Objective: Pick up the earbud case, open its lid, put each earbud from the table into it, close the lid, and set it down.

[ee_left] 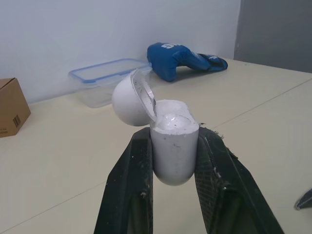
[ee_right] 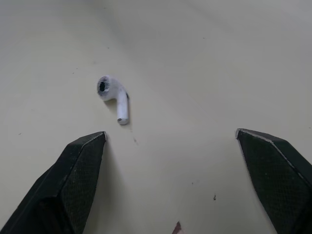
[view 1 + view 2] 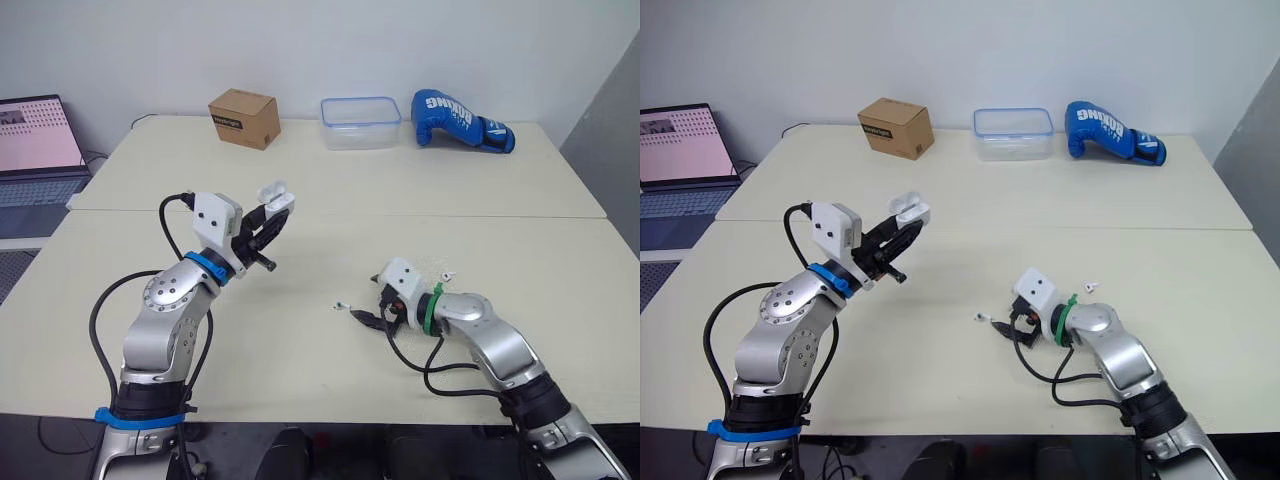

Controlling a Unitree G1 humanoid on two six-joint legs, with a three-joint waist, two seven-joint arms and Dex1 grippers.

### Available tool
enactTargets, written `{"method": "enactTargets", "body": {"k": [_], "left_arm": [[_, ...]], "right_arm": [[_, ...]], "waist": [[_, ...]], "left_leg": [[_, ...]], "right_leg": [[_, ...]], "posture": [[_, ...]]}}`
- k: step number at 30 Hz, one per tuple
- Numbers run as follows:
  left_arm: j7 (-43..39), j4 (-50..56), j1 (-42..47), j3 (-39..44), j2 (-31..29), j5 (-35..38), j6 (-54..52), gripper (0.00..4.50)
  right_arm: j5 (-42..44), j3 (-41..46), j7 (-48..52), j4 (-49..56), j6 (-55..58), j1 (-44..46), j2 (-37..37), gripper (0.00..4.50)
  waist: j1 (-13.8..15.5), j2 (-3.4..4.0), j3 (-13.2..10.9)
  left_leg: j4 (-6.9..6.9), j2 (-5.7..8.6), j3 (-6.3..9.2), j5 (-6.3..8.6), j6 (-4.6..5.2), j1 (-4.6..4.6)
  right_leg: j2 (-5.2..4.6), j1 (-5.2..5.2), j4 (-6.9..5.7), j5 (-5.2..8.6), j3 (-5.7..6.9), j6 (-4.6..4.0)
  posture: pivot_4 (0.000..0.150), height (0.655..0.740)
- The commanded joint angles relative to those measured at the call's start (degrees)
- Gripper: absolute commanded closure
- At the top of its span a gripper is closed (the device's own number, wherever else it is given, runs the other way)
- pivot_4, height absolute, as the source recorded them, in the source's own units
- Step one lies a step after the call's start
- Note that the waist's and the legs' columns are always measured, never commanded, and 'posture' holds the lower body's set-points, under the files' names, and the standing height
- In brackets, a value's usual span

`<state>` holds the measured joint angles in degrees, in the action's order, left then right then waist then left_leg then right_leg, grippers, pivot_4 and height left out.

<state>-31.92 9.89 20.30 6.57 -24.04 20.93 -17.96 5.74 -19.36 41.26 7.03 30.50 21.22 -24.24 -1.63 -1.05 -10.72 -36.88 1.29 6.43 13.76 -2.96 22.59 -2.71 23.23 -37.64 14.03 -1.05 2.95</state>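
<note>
Pale desk (image 3: 330,240) below: I'm clamping my left gripper (image 3: 268,222) on the open-lidded earbud case (image 1: 174,156) above its left half; my right gripper (image 2: 170,132) is gaping wide just right of centre, risking flicking the off-centre earbud (image 2: 113,95) away.

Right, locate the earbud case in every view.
Left eye view: earbud case, lid open, left of centre, in the left gripper.
Right eye view: earbud case, same place.
Left wrist view: earbud case at centre.
Right wrist view: an earbud instead.
Shared landmark: blue boxing glove beyond it.
</note>
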Motion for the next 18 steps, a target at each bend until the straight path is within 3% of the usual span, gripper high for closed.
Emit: {"method": "enactTargets", "body": {"k": [1, 8, 9, 12, 18], "left_arm": [[-0.2, 0.9, 0.7, 0.2, -0.2, -0.2, 1.6, 3.74], [-0.3, 1.4, 0.3, 0.3, -0.2, -0.2, 1.5, 3.74], [-0.2, 1.4, 0.3, 0.3, -0.2, -0.2, 1.5, 3.74], [-0.2, 1.4, 0.3, 0.3, -0.2, -0.2, 1.5, 3.74], [-0.1, 1.5, 0.3, 0.3, -0.2, -0.2, 1.5, 3.74]], "right_arm": [[-0.6, -2.6, 1.8, 0.9, -0.9, -0.8, 0.2, 0.02], [-1.9, -3.6, 1.4, -4.5, -3.0, 1.5, 2.8, 0.02], [-2.0, -3.8, 1.7, -5.2, -3.4, 2.0, 3.1, 0.18], [-2.2, -4.8, 3.0, -6.6, -4.6, 3.1, 3.5, 0.90], [-3.9, -7.0, 4.0, -9.3, -5.3, 4.7, 4.3, 3.05]], "waist": [[0.0, 0.00, 0.0], [-0.3, 0.00, 0.0], [-0.4, 0.00, 0.0], [-0.4, 0.00, 0.0], [-0.4, 0.00, 0.0]], "left_leg": [[0.00, -0.02, 0.00, 0.00, 0.00, -0.01], [0.01, -0.12, -0.04, 0.00, 0.00, -0.10], [0.01, -0.14, -0.05, 0.00, 0.00, -0.12], [0.01, -0.21, -0.07, 0.00, 0.00, -0.15], [0.01, -0.38, -0.11, 0.00, 0.00, -0.19]], "right_leg": [[0.01, 0.00, 0.00, 0.00, 0.01, 0.00], [0.11, 0.00, -0.02, 0.00, -0.03, -0.01], [0.13, 0.00, -0.03, 0.00, -0.03, -0.01], [0.23, 0.00, -0.05, 0.00, -0.07, -0.01], [0.42, -0.01, -0.05, -0.02, -0.13, -0.05]], "posture": [[0.150, 0.7400], [0.150, 0.7400], [0.150, 0.7400], [0.150, 0.7400], [0.150, 0.7400]]}}
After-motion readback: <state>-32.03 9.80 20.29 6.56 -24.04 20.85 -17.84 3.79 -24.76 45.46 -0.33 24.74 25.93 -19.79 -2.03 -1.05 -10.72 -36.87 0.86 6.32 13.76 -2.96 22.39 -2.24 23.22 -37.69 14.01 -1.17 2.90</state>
